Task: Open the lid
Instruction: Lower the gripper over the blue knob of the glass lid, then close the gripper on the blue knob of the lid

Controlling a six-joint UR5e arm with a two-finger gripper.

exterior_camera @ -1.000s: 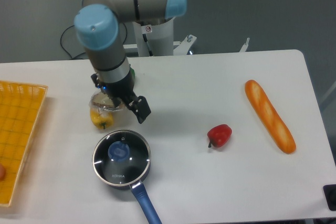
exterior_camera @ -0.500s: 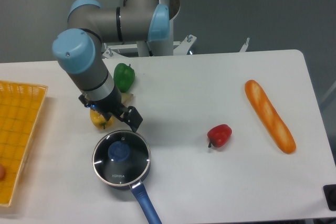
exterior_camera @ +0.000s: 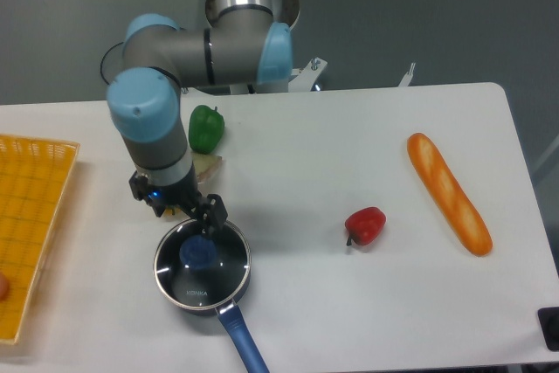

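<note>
"Where was the lid (exterior_camera: 203,263) when the shot was taken?"

"It sat on the dark saucepan (exterior_camera: 236,287), near the front edge of the white table (exterior_camera: 349,137). It was clear glass with a thin metal rim, white KONKA lettering on its near side and a blue knob (exterior_camera: 197,252) at its centre. The pan's blue handle (exterior_camera: 244,345) ran from under the lid toward the table's front edge."

"And the gripper (exterior_camera: 194,224)?"

"It hung over the lid's far half, just behind the knob, at the end of the grey and light-blue arm (exterior_camera: 157,133). From this angle the fingers showed below the wrist, standing wide apart and not touching the knob."

"What else lay around the lid?"

"A green pepper (exterior_camera: 206,127) stood behind the lid, beyond the arm's wrist. A red pepper (exterior_camera: 365,225) lay to the right of the lid, and a long bread loaf (exterior_camera: 448,192) farther right still. To the left of the lid an orange basket (exterior_camera: 31,224) reached the picture's edge."
</note>
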